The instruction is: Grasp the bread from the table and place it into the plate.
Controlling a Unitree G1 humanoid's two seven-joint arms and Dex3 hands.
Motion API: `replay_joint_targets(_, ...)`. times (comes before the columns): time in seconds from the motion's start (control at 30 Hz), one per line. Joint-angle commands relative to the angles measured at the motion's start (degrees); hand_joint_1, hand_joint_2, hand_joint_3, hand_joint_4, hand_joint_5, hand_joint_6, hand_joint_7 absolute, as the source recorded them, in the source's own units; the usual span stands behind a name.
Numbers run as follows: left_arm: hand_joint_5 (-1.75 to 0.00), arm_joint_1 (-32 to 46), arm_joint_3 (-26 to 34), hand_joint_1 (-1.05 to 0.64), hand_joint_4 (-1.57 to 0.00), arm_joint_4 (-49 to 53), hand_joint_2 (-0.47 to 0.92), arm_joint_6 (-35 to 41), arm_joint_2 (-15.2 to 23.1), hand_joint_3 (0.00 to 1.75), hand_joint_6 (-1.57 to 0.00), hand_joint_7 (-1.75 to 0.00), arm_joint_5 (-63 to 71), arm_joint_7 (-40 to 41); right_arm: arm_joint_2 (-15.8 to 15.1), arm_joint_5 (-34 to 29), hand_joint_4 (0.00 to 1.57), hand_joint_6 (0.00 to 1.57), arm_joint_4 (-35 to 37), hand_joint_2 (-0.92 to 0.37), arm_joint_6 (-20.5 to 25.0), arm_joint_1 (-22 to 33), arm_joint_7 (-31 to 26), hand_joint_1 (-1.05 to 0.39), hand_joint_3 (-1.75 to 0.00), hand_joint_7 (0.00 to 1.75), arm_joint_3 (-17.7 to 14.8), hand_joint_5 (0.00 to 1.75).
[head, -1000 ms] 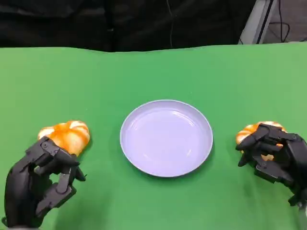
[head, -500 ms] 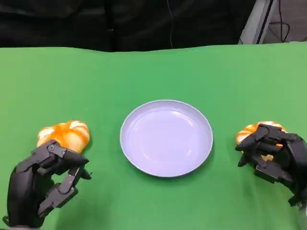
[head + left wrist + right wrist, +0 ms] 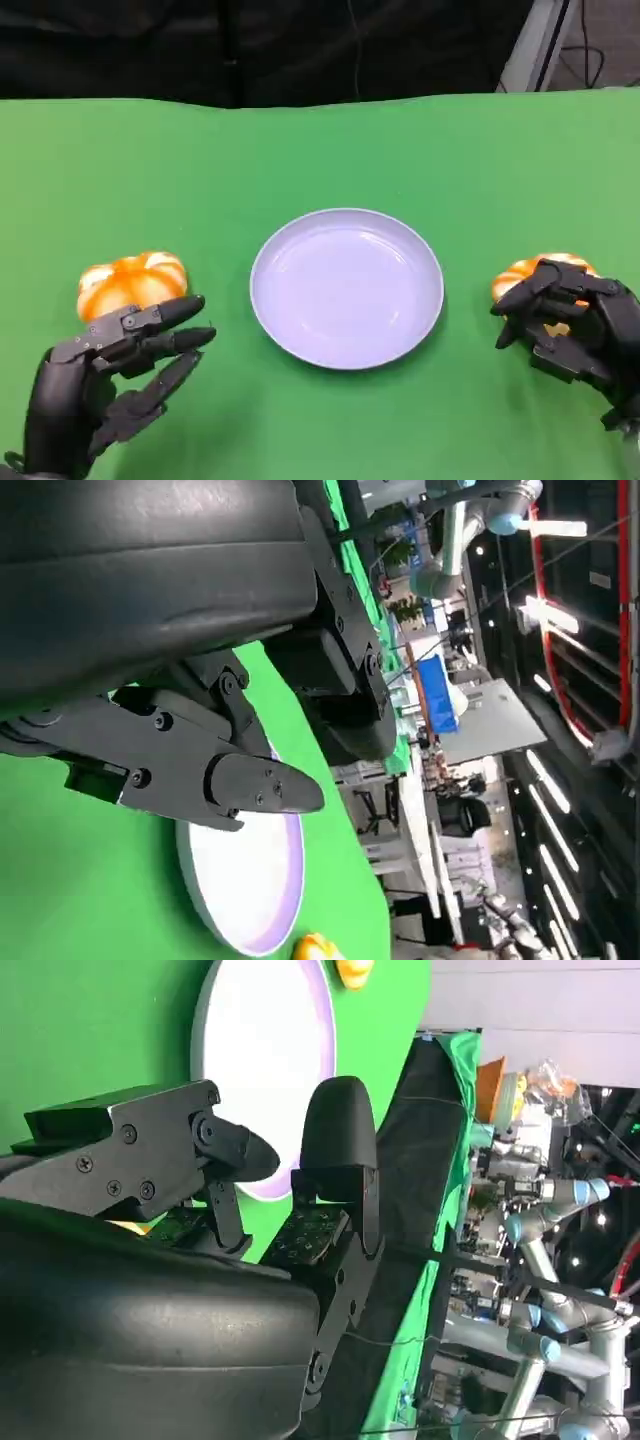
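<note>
A lavender plate [image 3: 345,288] sits mid-table on the green cloth. One orange-and-white bread roll [image 3: 132,283] lies to its left, and my left hand [image 3: 110,385] hovers just in front of it, fingers stretched out and apart, holding nothing. A second roll [image 3: 527,274] lies to the right of the plate. My right hand [image 3: 572,322] has its fingers curled in over that roll's near side, hiding part of it; no clear grip shows. The left wrist view shows the plate [image 3: 250,870] past the spread fingers [image 3: 250,785]. The right wrist view shows the plate [image 3: 265,1050] and the far roll [image 3: 352,970].
The green table [image 3: 320,150] runs back to a dark backdrop at its far edge. Both rolls lie on the cloth outside the plate's rim.
My left hand's fingers have uncurled and spread, reaching toward the plate side. The right hand, both rolls and the plate have not moved.
</note>
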Motion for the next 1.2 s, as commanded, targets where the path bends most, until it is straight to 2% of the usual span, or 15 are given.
replay_joint_targets(0.03,-0.01,-1.2,0.1,-0.38,-0.85,2.3,0.92,-2.4,2.2,0.09,-0.71,0.0,1.7,0.6,-0.5,0.5,0.85,0.89,0.2,-0.83,0.3,-0.8,-0.2,0.07,-0.68,0.99,-0.4,1.41)
replay_joint_targets(0.23,0.0,-1.3,-0.6,-0.54,-0.63,3.1,0.92,-4.1,4.4,0.13,-0.53,0.0,6.7,2.5,-0.6,0.0,0.84,0.88,0.5,-0.83,-0.8,-0.8,-0.5,0.08,-0.68,1.01,-0.3,1.42)
replay_joint_targets(0.63,0.0,-2.1,-0.9,-0.61,-0.57,4.8,0.92,-7.3,4.8,0.15,-0.5,0.0,9.1,6.4,-0.5,0.2,0.84,0.88,0.3,-0.83,-0.1,-0.7,-0.3,0.06,-0.69,1.02,-0.3,1.43)
replay_joint_targets(0.77,0.0,-3.6,1.0,-0.65,-0.55,7.7,0.92,-11.7,6.8,0.2,-0.48,0.0,20.0,14.6,-0.4,0.3,0.83,0.87,0.5,-0.83,-0.4,-0.7,-0.2,0.06,-0.69,1.02,-0.3,1.43)
replay_joint_targets(0.97,0.0,-4.7,0.2,-0.65,-0.54,8.3,0.92,-11.6,10.1,0.23,-0.49,-0.01,31.8,25.2,-0.5,0.1,0.83,0.87,0.6,-0.83,-0.8,-0.7,-0.3,0.07,-0.7,1.02,-0.3,1.43)
replay_joint_targets(1.2,0.0,-3.2,-2.0,-0.68,-0.51,1.2,0.92,0.8,13.3,0.21,-0.44,0.0,51.5,44.4,-0.3,-0.2,0.84,0.88,0.3,-0.81,-0.5,-0.5,-1.0,0.07,-0.72,1.03,0.0,1.44)
